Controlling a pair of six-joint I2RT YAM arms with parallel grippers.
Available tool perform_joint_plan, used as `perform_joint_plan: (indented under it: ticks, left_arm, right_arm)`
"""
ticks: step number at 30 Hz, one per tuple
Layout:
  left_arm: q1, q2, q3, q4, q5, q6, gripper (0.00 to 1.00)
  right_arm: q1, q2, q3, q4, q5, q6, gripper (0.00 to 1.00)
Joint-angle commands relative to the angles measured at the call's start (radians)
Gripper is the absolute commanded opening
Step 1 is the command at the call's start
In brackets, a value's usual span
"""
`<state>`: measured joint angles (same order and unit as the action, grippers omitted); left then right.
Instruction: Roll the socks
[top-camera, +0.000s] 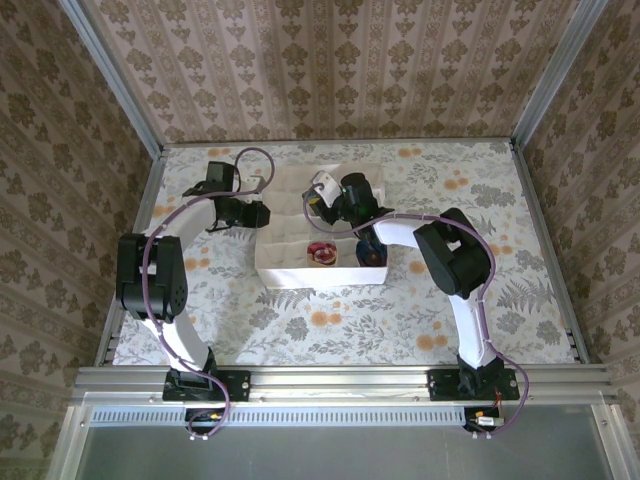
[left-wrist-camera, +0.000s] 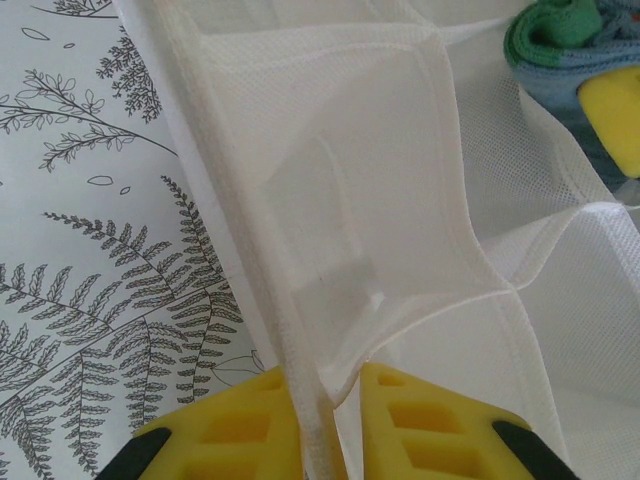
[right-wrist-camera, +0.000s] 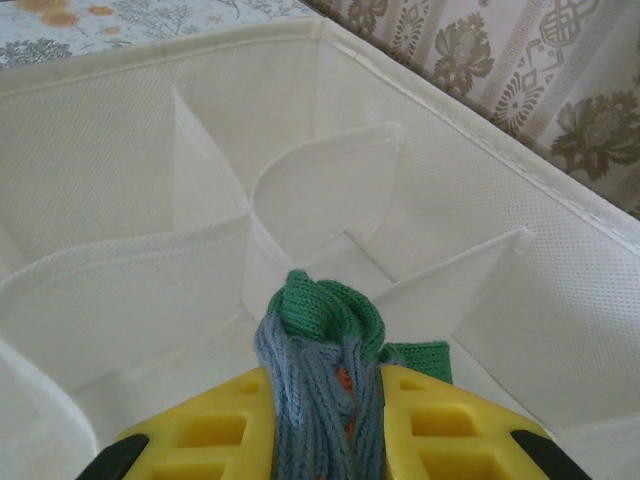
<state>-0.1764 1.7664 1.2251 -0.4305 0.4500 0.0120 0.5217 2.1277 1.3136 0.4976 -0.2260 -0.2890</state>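
Note:
My right gripper is shut on the grey-blue sock, bunched up with its green toe sticking out ahead of the yellow fingers, above a compartment of the white partitioned box. In the top view this gripper hangs over the box's back half. My left gripper is shut on the box's left wall, which it pinches at the rim; from above it sits at the box's left side. The same sock shows in the left wrist view. A rolled peach and maroon sock and a dark navy blue sock lie in front compartments.
The white box stands mid-table on a fern-patterned cloth. Metal frame posts and patterned walls close in the table's back and sides. Open cloth lies in front of the box and to its right.

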Motion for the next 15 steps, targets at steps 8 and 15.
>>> perform_joint_plan:
  ticks: [8,15]
  left_arm:
    - [0.023,-0.018,0.007,-0.022,0.011,-0.012,0.17]
    - [0.032,-0.052,0.038,-0.024,0.026,-0.016,0.23]
  right_arm:
    - [-0.004,-0.076,-0.072,0.097,-0.055,0.020,0.54]
    - [-0.010,-0.147,-0.070,0.084,-0.046,0.084,0.62]
